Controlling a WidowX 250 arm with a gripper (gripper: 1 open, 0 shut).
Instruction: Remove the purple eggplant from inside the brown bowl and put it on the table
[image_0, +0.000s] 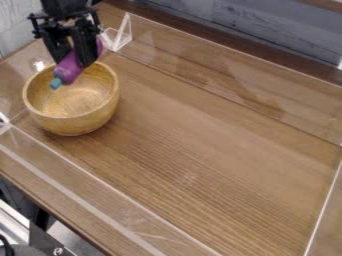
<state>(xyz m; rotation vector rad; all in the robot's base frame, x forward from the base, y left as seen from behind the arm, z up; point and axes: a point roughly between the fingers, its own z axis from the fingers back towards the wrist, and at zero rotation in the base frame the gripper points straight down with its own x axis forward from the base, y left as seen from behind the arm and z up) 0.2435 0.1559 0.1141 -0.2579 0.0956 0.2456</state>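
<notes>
**A:** Purple eggplant (67, 68) first, since that's your job: your gripper (70, 62) has its black fingers (86, 50) closed partway around it, one on each side, and the jaws stand only as wide as the toy's body. It hangs tilted, with the teal stem end low and to the left.

**B:** So it's out of the bowl?

**A:** I'd judge it is. You've got it in the air over the back-left rim of the brown bowl (83, 113), and the golden inside of the bowl looks bare. From this angle I can't tell how far above the rim it sits.

**B:** What's left for me, then?

**A:** The carry and the set-down. You haven't put anything on the table (214, 150) yet, so you'd need to bring it sideways off the bowl, lower it and let go.

**B:** Is there room?

**A:** Plenty, by the look of it. You have a wide stretch of glossy wood grain to the right of the bowl and in front of it. Low clear plastic walls (134, 30) edge the top, and one runs just behind your gripper. A grey wall (267, 25) stands beyond that.
</notes>
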